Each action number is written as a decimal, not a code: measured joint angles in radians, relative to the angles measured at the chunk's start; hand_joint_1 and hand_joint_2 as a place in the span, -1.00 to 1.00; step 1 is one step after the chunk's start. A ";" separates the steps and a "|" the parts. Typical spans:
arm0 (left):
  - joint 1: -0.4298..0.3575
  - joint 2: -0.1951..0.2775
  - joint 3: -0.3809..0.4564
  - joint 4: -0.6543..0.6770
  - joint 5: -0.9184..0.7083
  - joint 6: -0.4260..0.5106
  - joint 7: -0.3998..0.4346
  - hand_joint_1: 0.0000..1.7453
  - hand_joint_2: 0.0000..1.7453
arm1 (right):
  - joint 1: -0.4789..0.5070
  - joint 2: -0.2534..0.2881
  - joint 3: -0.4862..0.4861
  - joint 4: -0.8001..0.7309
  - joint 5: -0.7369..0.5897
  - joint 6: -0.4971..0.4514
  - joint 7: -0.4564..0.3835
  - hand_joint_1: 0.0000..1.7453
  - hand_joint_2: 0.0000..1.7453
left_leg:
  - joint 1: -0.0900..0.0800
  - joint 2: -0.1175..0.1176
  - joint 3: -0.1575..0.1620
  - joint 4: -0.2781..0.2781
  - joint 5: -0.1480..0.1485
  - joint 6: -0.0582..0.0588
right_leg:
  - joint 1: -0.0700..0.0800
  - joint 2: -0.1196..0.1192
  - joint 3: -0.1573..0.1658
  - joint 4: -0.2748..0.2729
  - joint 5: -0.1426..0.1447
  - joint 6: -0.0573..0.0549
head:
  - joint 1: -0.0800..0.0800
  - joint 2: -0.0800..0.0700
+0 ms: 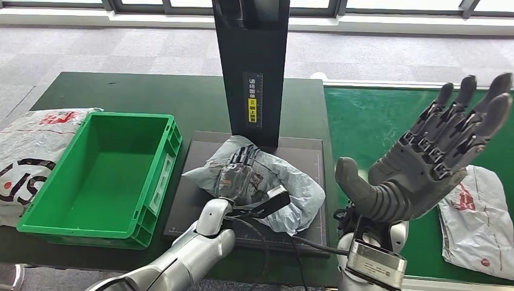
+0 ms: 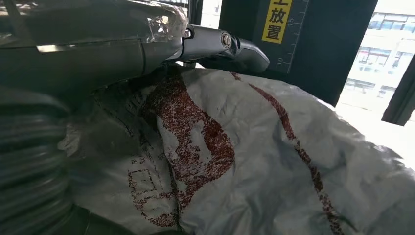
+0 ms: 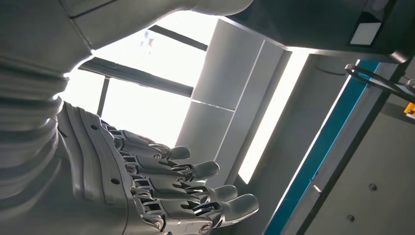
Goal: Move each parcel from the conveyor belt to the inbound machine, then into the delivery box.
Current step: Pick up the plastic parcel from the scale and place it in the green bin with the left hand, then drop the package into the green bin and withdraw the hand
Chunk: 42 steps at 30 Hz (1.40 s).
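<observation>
Nearest us, the right hand is raised, palm up and empty, fingers spread apart and extended, above the near edge of the green conveyor belt. A white parcel with red print lies on that belt, just right of the raised hand.

Our left hand lies on the crumpled grey parcel, fingers down over its top. The left wrist view shows the thumb against the wrinkled plastic with its red marking; we cannot tell whether the fingers actually clamp it. This parcel sits on the dark platform of the inbound machine, in front of its black upright column.

Left of the platform stands the green delivery box, and beyond its left side lies another white bag.
</observation>
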 joint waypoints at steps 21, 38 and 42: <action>0.009 0.050 -0.026 -0.042 -0.182 0.079 0.070 1.00 1.00 | 0.054 -0.013 0.000 0.009 0.008 0.000 0.000 -1.00 1.00 | 0.000 0.000 0.000 0.000 0.000 0.000 | 0.000 0.000 0.000 0.000 0.000 0.000 | 0.000 0.000; 0.277 0.005 0.376 -0.966 -0.293 0.113 -0.386 1.00 1.00 | 0.055 -0.013 -0.002 0.009 -0.014 0.000 0.000 -1.00 1.00 | 0.001 0.002 -0.004 0.000 0.000 0.000 | 0.000 0.003 -0.005 0.002 0.000 0.000 | 0.000 0.000; 0.296 0.007 0.429 -1.147 -0.231 0.113 -0.463 1.00 1.00 | 0.055 -0.013 -0.004 0.009 -0.020 0.000 0.000 -1.00 1.00 | 0.001 0.001 -0.004 0.000 0.000 0.000 | 0.000 0.002 -0.005 0.002 0.000 0.000 | 0.000 0.000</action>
